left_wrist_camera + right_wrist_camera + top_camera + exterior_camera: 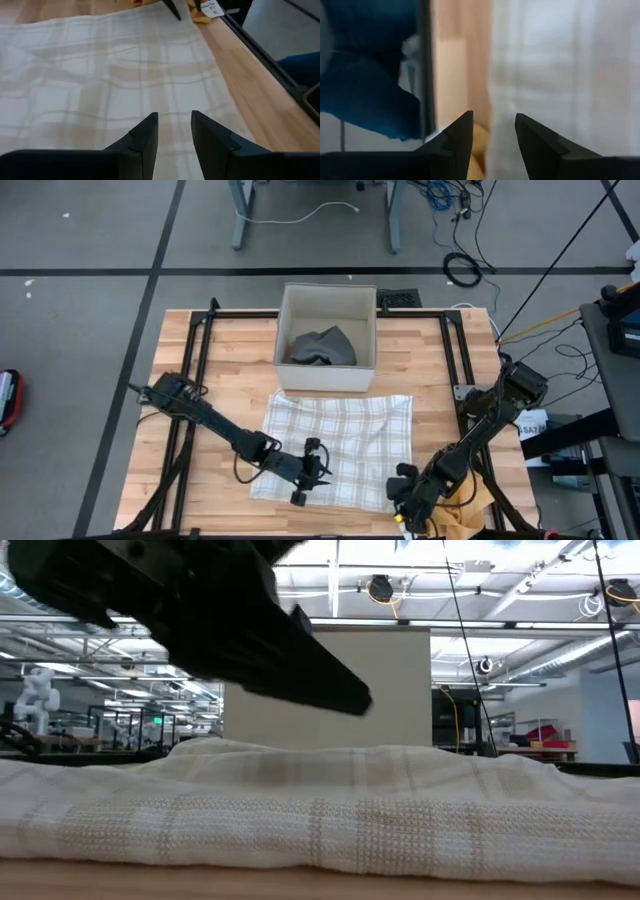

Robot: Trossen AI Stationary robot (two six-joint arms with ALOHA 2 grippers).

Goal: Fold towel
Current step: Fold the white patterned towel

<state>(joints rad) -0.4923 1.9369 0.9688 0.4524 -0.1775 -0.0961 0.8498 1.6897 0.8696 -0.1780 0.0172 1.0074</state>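
A white towel (340, 445) with beige checks lies spread flat on the wooden table, just in front of a box. My left gripper (318, 470) hovers open over the towel's near left part, and the cloth (115, 75) shows between and beyond its fingers. My right gripper (403, 492) stands open at the towel's near right corner, pointing steeply down. The towel's side edge (492, 75) and bare wood show in its gap. In the low view the towel (320, 810) lies in low wrinkles.
A white open box (327, 385) holding a grey cloth (322, 347) stands against the towel's far edge. A yellow cloth (465, 515) lies at the near right corner of the table. Black frame rails (200, 380) run along both sides.
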